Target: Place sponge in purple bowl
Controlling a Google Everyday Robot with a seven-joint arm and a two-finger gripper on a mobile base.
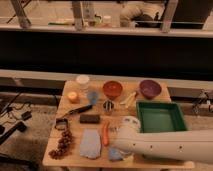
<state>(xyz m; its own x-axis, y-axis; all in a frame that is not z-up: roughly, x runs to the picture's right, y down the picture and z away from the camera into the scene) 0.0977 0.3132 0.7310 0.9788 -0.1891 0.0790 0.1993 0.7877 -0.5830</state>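
The purple bowl [150, 88] stands at the back right of the wooden table [70, 162], apart from everything else. The sponge [115, 154], a small blue-grey block, lies near the front edge, partly covered by my arm. My white arm [165, 145] reaches in from the lower right. The gripper [119, 146] at its end is down over the sponge, mostly hidden behind the wrist. I cannot tell whether it touches the sponge.
An orange-red bowl [112, 89] sits left of the purple one. A green tray [160, 129] lies at the right. A flat blue-grey cloth [90, 144], a carrot [105, 133], a dark block [90, 118], grapes [62, 145], a white cup [83, 81] and an orange [73, 96] fill the left.
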